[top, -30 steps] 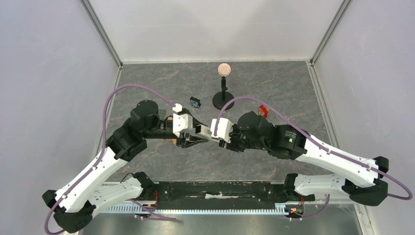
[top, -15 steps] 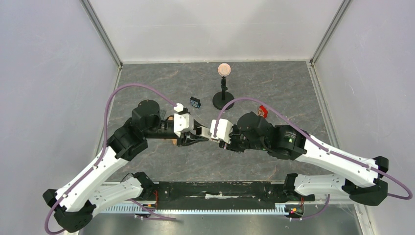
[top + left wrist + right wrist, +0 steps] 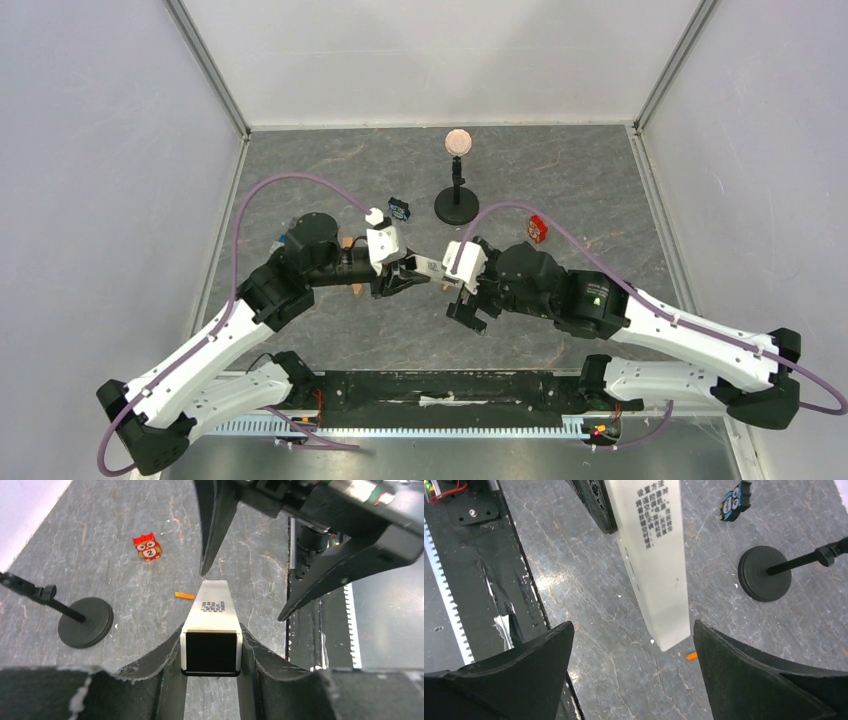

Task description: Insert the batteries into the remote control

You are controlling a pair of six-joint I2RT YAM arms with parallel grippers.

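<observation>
My left gripper (image 3: 405, 275) (image 3: 211, 645) is shut on the remote control (image 3: 428, 267) (image 3: 212, 620), a slim white bar held level above the table, its black end toward the wrist camera. The remote (image 3: 656, 565) shows printed text on its white side and points at my right gripper (image 3: 462, 283) (image 3: 632, 630). That gripper stands open, its fingers wide on either side of the remote's free end without touching it. One tiny orange battery (image 3: 184, 595) (image 3: 692, 655) lies on the table under that end.
A black stand (image 3: 456, 205) with a copper disc on top rises at the back centre. A red owl block (image 3: 538, 227) lies right of it, a blue block (image 3: 399, 210) left. Orange-tan bits (image 3: 357, 290) peek out beside the left arm.
The right gripper has opened and let go of the remote's end, drawing back slightly. The left gripper keeps hold of the remote and has shifted a little to the right.
</observation>
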